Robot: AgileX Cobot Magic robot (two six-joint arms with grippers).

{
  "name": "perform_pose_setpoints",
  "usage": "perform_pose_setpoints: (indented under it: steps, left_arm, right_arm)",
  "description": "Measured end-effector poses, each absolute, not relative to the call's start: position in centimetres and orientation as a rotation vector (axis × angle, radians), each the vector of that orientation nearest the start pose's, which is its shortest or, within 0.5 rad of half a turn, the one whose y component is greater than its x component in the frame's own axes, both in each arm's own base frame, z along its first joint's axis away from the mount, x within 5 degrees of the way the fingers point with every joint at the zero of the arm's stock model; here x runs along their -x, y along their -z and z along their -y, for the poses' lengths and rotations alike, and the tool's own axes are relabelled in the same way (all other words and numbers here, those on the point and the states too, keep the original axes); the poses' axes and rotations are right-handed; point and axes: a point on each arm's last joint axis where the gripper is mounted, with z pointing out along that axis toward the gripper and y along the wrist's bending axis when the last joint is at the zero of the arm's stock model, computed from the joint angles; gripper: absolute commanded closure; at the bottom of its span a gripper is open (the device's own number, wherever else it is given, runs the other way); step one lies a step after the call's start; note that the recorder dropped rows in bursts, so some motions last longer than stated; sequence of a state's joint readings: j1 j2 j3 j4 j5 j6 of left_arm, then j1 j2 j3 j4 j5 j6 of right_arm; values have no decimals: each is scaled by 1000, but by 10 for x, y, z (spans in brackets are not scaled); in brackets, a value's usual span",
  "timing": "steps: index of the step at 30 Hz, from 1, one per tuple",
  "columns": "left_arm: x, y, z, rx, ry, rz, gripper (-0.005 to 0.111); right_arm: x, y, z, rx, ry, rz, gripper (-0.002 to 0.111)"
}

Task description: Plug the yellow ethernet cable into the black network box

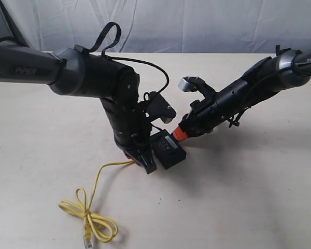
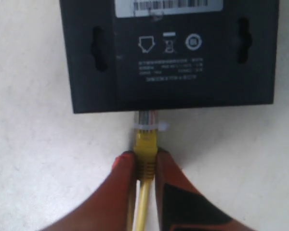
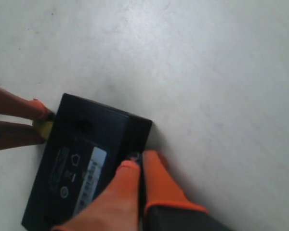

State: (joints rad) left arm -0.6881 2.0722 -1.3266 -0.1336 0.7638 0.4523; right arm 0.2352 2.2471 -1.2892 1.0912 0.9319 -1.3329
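The black network box (image 1: pixel 168 149) lies flat on the table, label side up (image 2: pixel 168 48) (image 3: pixel 86 163). My left gripper (image 2: pixel 145 161) (image 1: pixel 147 163) is shut on the yellow boot of the yellow ethernet cable's plug (image 2: pixel 145 144). The clear plug tip (image 2: pixel 147 121) sits at a port in the box's near side. The rest of the cable (image 1: pixel 96 189) trails across the table to a loose loop (image 1: pixel 90 218) and a free plug (image 1: pixel 87 241). My right gripper (image 3: pixel 138 166) (image 1: pixel 180 134) has its orange fingers together, tips against the box's opposite side.
A pale tabletop (image 1: pixel 249 197) spreads around the box, and a white cloth backdrop (image 1: pixel 197 23) hangs behind the table. The left arm's black cables (image 1: pixel 145 65) arch above its wrist. In the right wrist view the left gripper's fingers (image 3: pixel 19 108) show beside the box.
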Motion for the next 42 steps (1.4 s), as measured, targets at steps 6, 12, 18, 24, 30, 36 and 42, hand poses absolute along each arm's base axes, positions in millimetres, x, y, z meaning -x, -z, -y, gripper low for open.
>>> perform_pose_setpoints:
  steps: [6,12,18,24,30,36,42]
  left_arm:
    - [-302,-130,260,-1509,187,-2611,106]
    - [-302,-132,261,-1512,189,-2616,106]
    - [-302,-132,261,-1511,194,-2621,106]
    - [-300,-132,261,-1510,208,-2639,106]
    - [-297,-132,260,-1521,223,-2676,106]
    - [-297,-134,265,-1456,297,-2683,106]
    - [-297,-134,265,-1458,292,-2679,106]
  right_arm:
    - [-368,-78,-155,1021,-1097,-2501,109]
    - [-369,-78,-154,1017,-1097,-2501,109]
    - [-369,-78,-154,1020,-1096,-2502,109]
    - [-369,-78,-154,1022,-1095,-2500,109]
    - [-369,-78,-154,1022,-1095,-2500,109]
    - [-369,-78,-154,1022,-1095,-2500,109]
    - [-369,-78,-154,1019,-1096,-2502,109]
